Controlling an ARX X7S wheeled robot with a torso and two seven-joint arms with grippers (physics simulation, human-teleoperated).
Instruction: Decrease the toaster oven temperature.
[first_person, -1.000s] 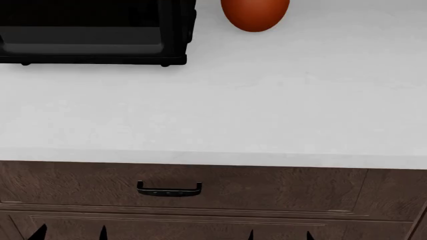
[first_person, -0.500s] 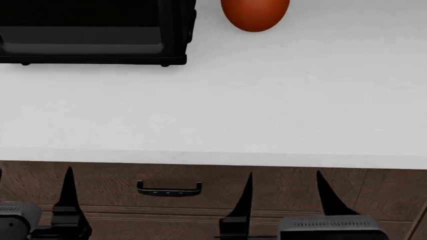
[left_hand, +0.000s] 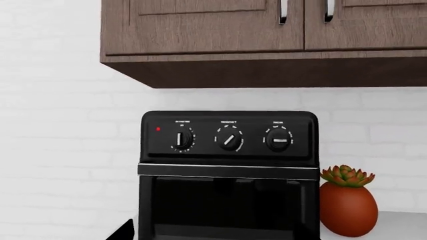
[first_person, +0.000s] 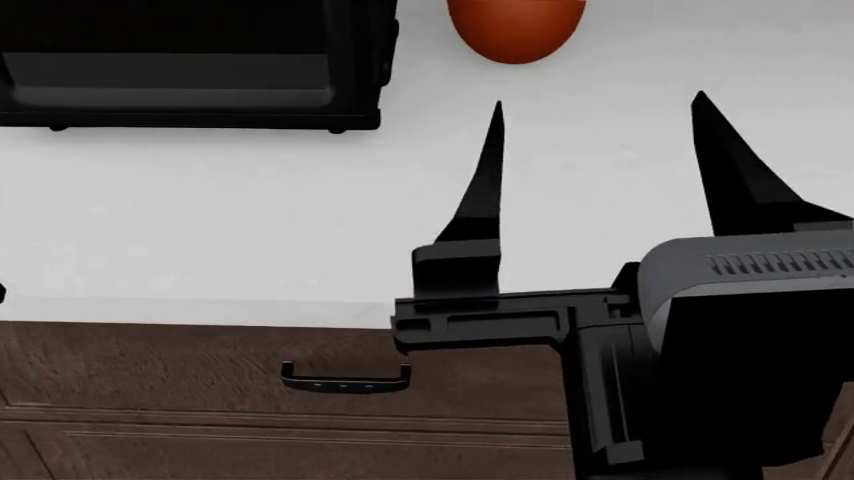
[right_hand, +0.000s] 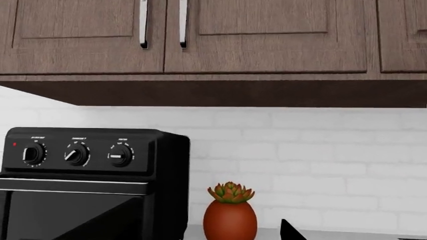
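Raised since the earlier frame, my right gripper (first_person: 597, 105) hangs over the counter (first_person: 200, 240) with jaws spread wide and empty, ready to reach the toaster oven (left_hand: 228, 172) knobs; my left gripper's state cannot be told.

the toaster oven (first_person: 187, 62) stands at the far left of the surface (first_person: 267, 230), against the back wall. just to its right, also far back, sits a potted plant (first_person: 515, 28), apart from the oven. wall cabinets (left_hand: 267, 40) hang above both. the right tool (first_person: 598, 105) reaches over the surface's near right part, its tips pointing toward the plant. a drawer handle (first_person: 344, 378) sits below the surface's near edge.
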